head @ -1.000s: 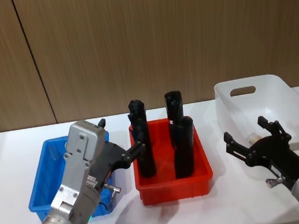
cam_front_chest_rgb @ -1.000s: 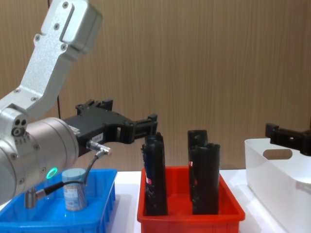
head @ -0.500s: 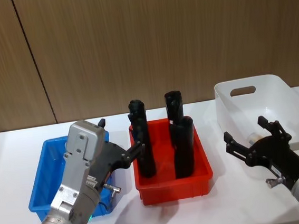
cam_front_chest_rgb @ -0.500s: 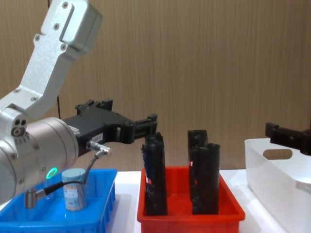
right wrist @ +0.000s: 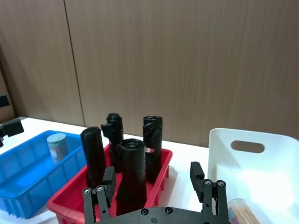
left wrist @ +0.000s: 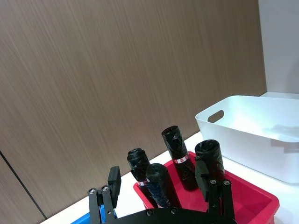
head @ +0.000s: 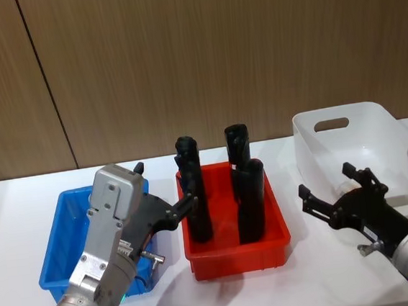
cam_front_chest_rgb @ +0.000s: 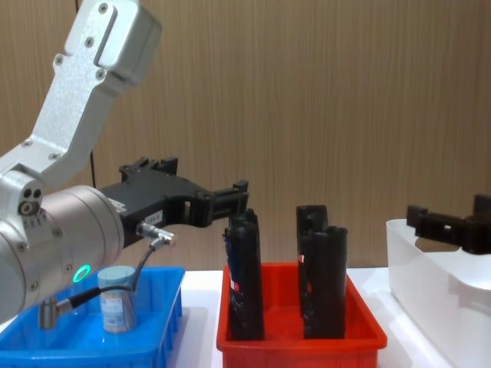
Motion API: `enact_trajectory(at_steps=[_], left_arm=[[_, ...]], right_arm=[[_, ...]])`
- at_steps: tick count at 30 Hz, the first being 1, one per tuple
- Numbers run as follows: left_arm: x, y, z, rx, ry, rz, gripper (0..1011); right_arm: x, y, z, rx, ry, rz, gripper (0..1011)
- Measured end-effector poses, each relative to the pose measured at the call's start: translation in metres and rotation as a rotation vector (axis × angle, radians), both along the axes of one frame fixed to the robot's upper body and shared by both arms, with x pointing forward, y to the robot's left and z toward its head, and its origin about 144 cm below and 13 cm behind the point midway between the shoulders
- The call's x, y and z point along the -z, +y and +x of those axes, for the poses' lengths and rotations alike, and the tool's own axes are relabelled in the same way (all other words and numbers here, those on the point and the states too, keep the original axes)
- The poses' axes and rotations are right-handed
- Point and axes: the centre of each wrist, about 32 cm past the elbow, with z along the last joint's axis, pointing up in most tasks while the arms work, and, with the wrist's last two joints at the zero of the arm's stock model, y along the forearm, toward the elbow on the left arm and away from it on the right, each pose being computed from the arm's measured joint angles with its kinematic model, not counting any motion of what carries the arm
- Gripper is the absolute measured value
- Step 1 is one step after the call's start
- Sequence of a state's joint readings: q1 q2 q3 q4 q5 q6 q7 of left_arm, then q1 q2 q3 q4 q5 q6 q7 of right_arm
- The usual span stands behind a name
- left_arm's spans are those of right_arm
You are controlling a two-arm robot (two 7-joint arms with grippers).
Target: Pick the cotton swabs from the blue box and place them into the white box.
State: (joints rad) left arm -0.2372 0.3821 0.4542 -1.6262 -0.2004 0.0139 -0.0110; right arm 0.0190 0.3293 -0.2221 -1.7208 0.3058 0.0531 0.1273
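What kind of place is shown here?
Likely a robot test lab, not a home: a white table by a wood-panelled wall, a blue box, red bin and white box in a row, left gripper near the red bin, right gripper near the white box.

At centre we see the red bin [cam_front_chest_rgb: 299, 345], black tubes [cam_front_chest_rgb: 245, 284] standing upright inside it. Left of the red bin, we find a single tub of cotton swabs [cam_front_chest_rgb: 117, 309] upright in the blue box [cam_front_chest_rgb: 165, 307]. The left gripper [cam_front_chest_rgb: 230, 201] hangs above the bin's left edge. Right of the bin, the right gripper [cam_front_chest_rgb: 451, 226], fingers spread, hovers at the rim of the white box [cam_front_chest_rgb: 430, 299].
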Motion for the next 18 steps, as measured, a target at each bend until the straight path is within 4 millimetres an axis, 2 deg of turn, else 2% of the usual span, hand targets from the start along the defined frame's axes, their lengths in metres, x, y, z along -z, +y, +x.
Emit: enact_trajectory(at_steps=[18], left_arm=[[0.0,0.0,0.0,0.0,0.0,0.0,1004]], right_arm=[[0.023,-0.015,0.048,-0.165,0.111,0.018,1002]])
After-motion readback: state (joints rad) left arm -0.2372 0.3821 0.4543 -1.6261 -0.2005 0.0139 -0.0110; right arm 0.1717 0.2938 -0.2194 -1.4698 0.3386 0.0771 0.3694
